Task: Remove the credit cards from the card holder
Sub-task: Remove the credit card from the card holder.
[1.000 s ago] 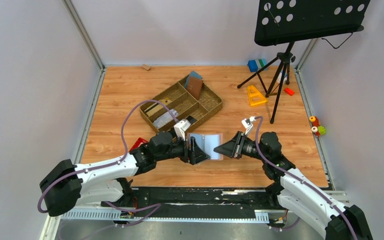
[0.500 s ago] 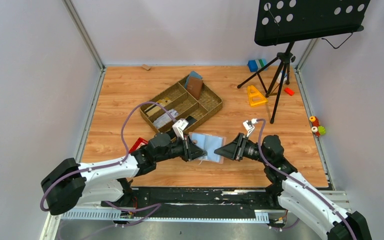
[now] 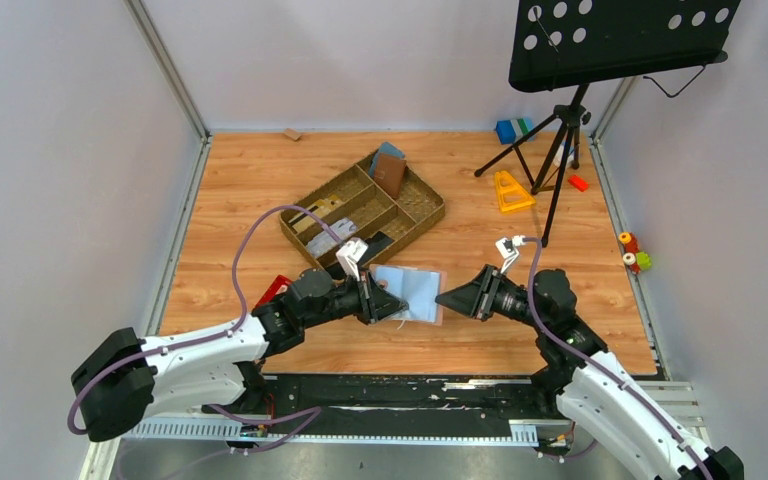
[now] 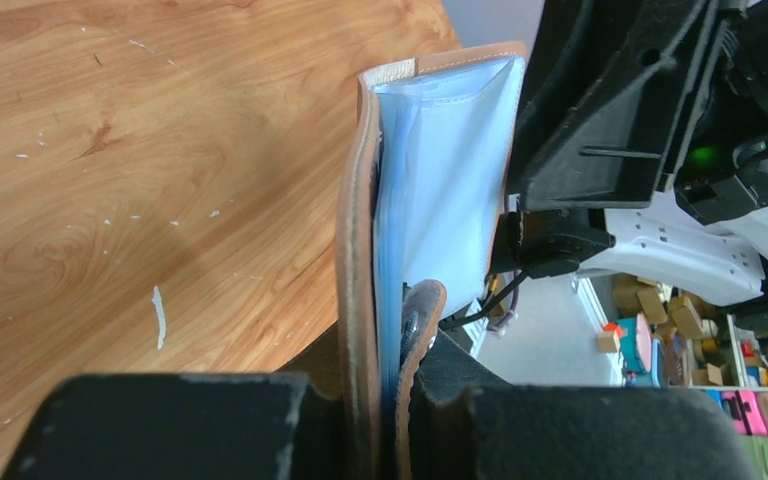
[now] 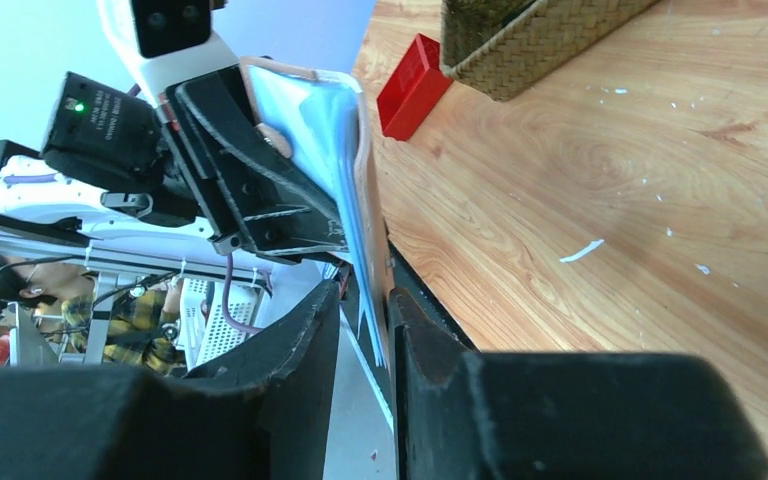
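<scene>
Table: pale wood boards (image 3: 260,180), flecked with small white scuffs in both my wrist views.
Room: plain grey walls (image 3: 60,150) closed the table in on three sides.
On the table: a woven tray (image 3: 430,215) with compartments sat mid-table; a black stand (image 3: 615,40) stood at the back right; a red block (image 3: 278,288) lay at the near left.
Holder look: the holder (image 3: 407,293) was tan leather outside with pale stitching and blue-grey inside. It was fanned open, with clear bluish sleeves (image 4: 440,180) showing. A small tan tab (image 4: 422,315) curled beside my left finger.
Holder place: it was lifted off the wood, just in front of the tray, and spanned between my two grippers with its inside facing up.
Left gripper (image 4: 380,400): my fingers were closed tight on the holder's left edge by the tab.
Right gripper (image 5: 365,335): my fingers stood a narrow slit apart with the holder's free edge between them. I could not tell whether they pinched it.
</scene>
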Motion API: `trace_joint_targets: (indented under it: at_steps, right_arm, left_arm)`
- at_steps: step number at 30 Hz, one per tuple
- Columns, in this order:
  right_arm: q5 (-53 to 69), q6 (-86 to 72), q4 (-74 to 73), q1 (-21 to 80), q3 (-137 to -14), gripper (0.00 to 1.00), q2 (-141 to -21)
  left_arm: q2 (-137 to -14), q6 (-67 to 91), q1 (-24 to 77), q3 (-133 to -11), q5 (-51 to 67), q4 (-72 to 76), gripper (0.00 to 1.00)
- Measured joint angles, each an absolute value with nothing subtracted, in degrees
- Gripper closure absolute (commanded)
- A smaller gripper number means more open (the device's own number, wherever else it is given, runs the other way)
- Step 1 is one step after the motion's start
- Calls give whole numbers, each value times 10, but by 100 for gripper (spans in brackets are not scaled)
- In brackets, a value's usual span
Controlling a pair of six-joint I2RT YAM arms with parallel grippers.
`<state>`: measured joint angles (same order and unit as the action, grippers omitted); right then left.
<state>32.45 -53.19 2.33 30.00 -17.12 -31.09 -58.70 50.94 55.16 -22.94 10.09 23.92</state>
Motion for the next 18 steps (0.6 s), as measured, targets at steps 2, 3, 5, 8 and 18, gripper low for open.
trace_joint_targets:
  at_steps: [2,3,5,8,18]
  right_arm:
    - [324,-525,17,300,-173,79,-320]
    - [323,-523,14,300,-174,80,-323]
    - [322,-518,5,300,-174,84,-330]
    - [320,-509,-5,300,-178,92,-334]
    - [350,-515,50,299,-183,100,-353]
  left_arm:
    - [-587,510,551,-229,109,243,98]
    - [-587,511,551,-228,114,246,98]
    - [-587,511,552,-225,124,256,98]
    - [-587,512,551,-221,135,266,98]
    - [-591,513,544,-213,157,293,69]
